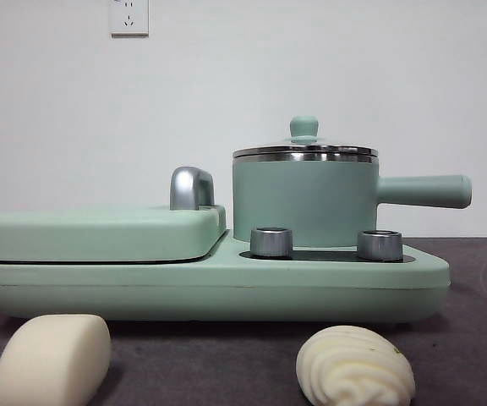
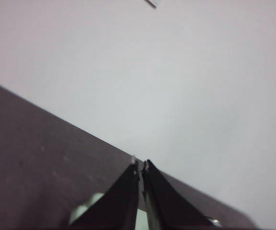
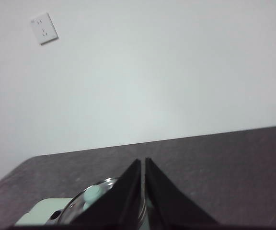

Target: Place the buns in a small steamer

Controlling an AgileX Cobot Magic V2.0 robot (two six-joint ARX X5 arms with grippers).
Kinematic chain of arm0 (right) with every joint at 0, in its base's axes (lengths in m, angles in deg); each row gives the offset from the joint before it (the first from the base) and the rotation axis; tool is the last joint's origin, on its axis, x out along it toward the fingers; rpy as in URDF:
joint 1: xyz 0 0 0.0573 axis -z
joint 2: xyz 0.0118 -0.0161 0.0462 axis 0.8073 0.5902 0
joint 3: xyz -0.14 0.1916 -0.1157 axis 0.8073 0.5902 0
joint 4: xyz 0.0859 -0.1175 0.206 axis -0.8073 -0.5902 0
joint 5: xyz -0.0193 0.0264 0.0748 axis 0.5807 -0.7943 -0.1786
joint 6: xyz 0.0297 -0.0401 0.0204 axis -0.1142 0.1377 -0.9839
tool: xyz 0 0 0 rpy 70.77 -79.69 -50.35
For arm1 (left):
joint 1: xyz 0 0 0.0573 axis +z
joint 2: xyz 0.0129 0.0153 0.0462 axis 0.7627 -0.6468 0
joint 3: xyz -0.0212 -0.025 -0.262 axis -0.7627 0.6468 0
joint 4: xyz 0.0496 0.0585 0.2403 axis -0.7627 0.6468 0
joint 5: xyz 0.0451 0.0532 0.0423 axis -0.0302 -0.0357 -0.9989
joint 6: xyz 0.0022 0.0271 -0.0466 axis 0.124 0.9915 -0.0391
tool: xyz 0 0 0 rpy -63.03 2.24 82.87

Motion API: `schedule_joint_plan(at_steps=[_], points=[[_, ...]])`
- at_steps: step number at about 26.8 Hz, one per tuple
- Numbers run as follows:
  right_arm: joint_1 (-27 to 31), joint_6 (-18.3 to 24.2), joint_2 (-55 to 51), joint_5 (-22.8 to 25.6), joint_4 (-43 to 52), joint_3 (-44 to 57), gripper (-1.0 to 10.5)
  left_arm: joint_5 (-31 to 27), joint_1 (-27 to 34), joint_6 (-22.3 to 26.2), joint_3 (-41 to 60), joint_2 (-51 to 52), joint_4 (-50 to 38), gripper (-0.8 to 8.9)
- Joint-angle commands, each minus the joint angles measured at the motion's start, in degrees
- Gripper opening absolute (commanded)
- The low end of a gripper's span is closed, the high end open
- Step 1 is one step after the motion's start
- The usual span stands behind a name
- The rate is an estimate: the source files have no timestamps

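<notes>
Two cream-white buns lie on the dark table in the front view: a smooth rounded one [image 1: 51,361] at the near left and a swirled, ridged one [image 1: 355,366] at the near right. Behind them the small steamer [image 1: 304,201], a mint-green pot with a steel rim and a long side handle [image 1: 424,191], stands on the right of the cooker base, its glass lid with green knob [image 1: 303,128] on. Neither arm shows in the front view. My left gripper [image 2: 141,165] is shut and empty above the table. My right gripper [image 3: 143,161] is shut and empty, with the steamer's lid [image 3: 94,194] below it.
A flat mint-green hinged grill plate [image 1: 100,234] with a chrome handle [image 1: 191,188] takes up the left of the cooker base [image 1: 218,292]. Two steel knobs [image 1: 271,241] sit in front of the pot. A white wall stands behind the table.
</notes>
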Motion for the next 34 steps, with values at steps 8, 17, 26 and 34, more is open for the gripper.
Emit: schedule_joint_plan(at_steps=[8,17,26,34], points=[[-0.02,13.44,10.27,-0.72,0.33,-9.35,0.1,10.86,-0.11,15.47,-13.49,-18.36,-0.46,0.16],[-0.37,19.71,16.50,-5.44,0.35,-11.61,0.1,16.20,-3.87,25.59,-20.76,-31.50,-0.39,0.16],[-3.78,31.85,18.58,-6.40,-0.17,-11.61,0.1,16.41,-10.32,39.43,-21.29,-35.56,1.46,0.16],[-5.35,32.68,19.54,-6.38,-6.49,-11.61,0.1,16.44,-14.19,47.47,-21.29,-35.95,2.16,0.21]])
